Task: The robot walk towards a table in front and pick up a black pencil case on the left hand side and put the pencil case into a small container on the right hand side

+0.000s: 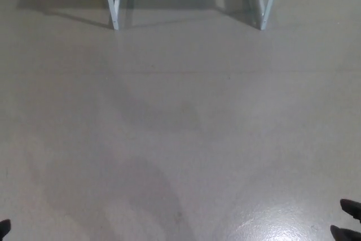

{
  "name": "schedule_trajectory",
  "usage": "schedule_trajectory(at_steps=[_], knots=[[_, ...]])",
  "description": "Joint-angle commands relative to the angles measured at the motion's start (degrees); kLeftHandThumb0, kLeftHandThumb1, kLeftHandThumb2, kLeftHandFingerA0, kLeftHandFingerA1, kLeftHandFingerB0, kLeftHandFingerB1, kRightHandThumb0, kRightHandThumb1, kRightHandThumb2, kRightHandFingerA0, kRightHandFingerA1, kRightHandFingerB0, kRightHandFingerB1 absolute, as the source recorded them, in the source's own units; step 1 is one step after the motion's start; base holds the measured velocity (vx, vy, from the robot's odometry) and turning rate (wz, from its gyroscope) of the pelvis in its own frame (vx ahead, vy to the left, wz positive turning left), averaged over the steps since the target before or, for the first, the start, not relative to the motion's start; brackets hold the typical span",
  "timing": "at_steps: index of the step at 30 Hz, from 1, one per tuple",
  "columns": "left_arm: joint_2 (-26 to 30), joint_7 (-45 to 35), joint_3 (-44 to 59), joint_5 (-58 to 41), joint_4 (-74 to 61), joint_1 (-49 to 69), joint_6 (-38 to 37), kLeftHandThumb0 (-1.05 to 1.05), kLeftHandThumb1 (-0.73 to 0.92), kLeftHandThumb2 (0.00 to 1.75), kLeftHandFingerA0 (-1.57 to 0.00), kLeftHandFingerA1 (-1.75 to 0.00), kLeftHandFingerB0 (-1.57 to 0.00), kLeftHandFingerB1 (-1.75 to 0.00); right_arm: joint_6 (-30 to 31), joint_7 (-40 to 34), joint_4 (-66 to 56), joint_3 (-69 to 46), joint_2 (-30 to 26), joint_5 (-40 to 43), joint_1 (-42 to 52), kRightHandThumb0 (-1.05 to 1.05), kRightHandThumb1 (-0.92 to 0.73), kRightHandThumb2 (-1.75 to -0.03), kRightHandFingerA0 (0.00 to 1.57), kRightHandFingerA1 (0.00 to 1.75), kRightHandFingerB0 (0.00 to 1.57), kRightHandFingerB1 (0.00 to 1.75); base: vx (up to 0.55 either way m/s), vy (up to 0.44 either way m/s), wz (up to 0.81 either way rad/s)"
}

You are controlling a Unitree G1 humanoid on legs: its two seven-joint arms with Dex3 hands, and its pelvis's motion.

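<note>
Neither the black pencil case nor the small container shows in the head view. Only the lower white legs of the table (115, 4) stand at the top of the picture, with its top out of frame. A sliver of my left hand (3, 228) peeks in at the bottom left corner. Dark fingertips of my right hand (348, 221) show at the bottom right corner. Too little of either hand is visible to tell how it stands.
Beige floor (180, 128) stretches between me and the table. A second pair of white table legs (265, 1) stands at the top right. Soft shadows lie across the floor, with a glare patch at the bottom right.
</note>
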Motion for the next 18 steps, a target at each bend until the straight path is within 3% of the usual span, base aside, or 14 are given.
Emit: schedule_trajectory(at_steps=[1,2,3,4,11,18], knots=[[0.5,-1.5,-0.4,-0.7,0.3,1.3,-2.9,-0.27,0.60,1.06,0.00,-0.49,0.00,-0.47,-2.3,0.8,-0.6,-0.5,-0.5,1.3,2.1,-0.46,-0.62,-0.58,0.37,0.39,0.32,0.35,0.00,0.000,0.00],[0.5,-1.5,-0.6,-0.5,0.4,1.5,-3.3,-0.27,0.60,1.06,0.00,-0.49,0.00,-0.47,-2.8,1.0,-0.4,-0.6,-0.4,1.5,2.4,-0.46,-0.62,-0.58,0.37,0.39,0.32,0.35,0.00,0.000,0.00],[0.6,-0.8,-1.0,0.2,0.2,2.1,-3.1,-0.47,0.61,0.69,-0.13,-0.32,-0.11,-0.31,-2.7,1.4,-0.4,-0.8,-0.4,1.8,2.9,-0.48,-0.63,-0.59,0.35,0.39,0.31,0.35,0.00,0.000,0.00],[0.5,-2.0,-1.0,-0.4,0.2,3.2,-3.8,-0.26,0.63,1.07,0.00,-0.49,0.00,-0.48,-2.7,1.0,-0.7,-0.6,-0.5,1.4,4.1,-0.47,-0.63,-0.60,0.36,0.39,0.31,0.35,0.00,0.000,0.00],[-1.2,-2.9,-3.0,-0.2,0.3,9.7,-7.5,-0.26,0.62,1.07,0.00,-0.50,0.00,-0.48,-4.2,2.8,-2.3,-0.7,-2.1,1.2,11.5,-0.41,-0.63,-0.59,0.37,0.38,0.31,0.35,0.00,0.000,0.00],[-0.5,-2.6,-3.6,0.5,1.7,9.9,-8.9,-0.27,0.60,1.06,0.00,-0.49,0.00,-0.48,-5.2,1.2,-1.0,0.7,-1.9,-0.5,10.8,-0.40,-0.63,-0.59,0.40,0.40,0.31,0.35,0.00,-0.001,0.08]])
